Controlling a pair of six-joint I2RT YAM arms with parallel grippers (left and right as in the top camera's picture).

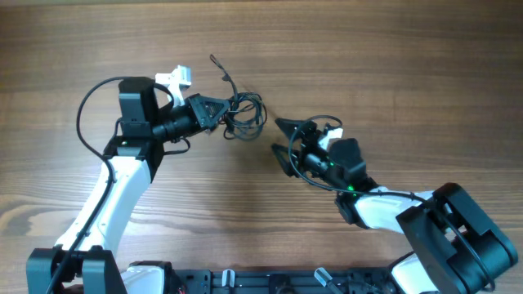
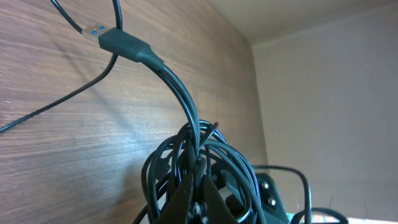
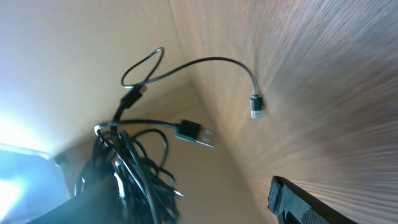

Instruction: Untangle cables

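Observation:
The cables (image 1: 243, 114) are a knot of thin black cords held above the wooden table, with one loose strand running up-left to a small plug (image 1: 214, 59). My left gripper (image 1: 222, 113) is shut on the left side of the knot. In the left wrist view the jaws (image 2: 200, 186) pinch the bunched cables (image 2: 186, 146), and a USB plug (image 2: 106, 37) sticks out above. My right gripper (image 1: 280, 137) is open and empty just right of the knot, not touching it. The right wrist view shows its open fingers (image 3: 196, 186), the knot (image 3: 140, 162) and a small connector (image 3: 255, 107).
The wooden table (image 1: 392, 65) extends all round. A white part (image 1: 178, 77) sits on the left wrist. Thicker black robot cables loop at the left arm (image 1: 86, 114) and over the right wrist (image 1: 319, 122).

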